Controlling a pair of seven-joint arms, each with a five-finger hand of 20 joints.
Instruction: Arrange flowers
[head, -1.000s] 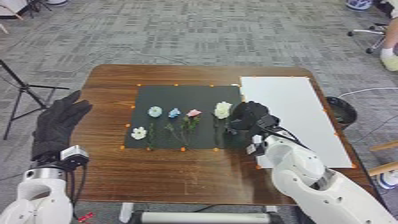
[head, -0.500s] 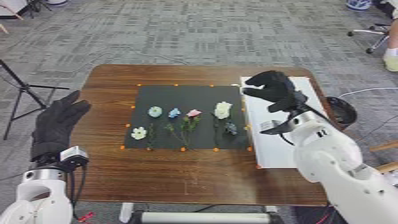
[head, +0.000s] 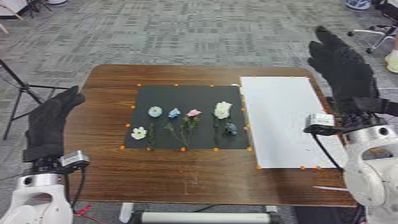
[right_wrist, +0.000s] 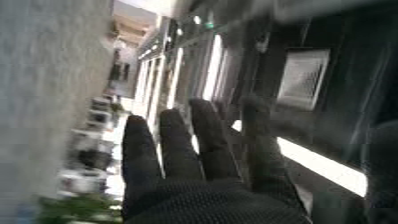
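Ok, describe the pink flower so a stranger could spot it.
On the brown table lies a dark mat. The pink flower lies there between a small blue flower and a large white flower, and is the only pink one.

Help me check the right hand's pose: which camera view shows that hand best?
The head view, because it shows the whole right hand, fingers straight, and its place by the right side of the table. The right wrist view shows its straight fingers close up, against the room.
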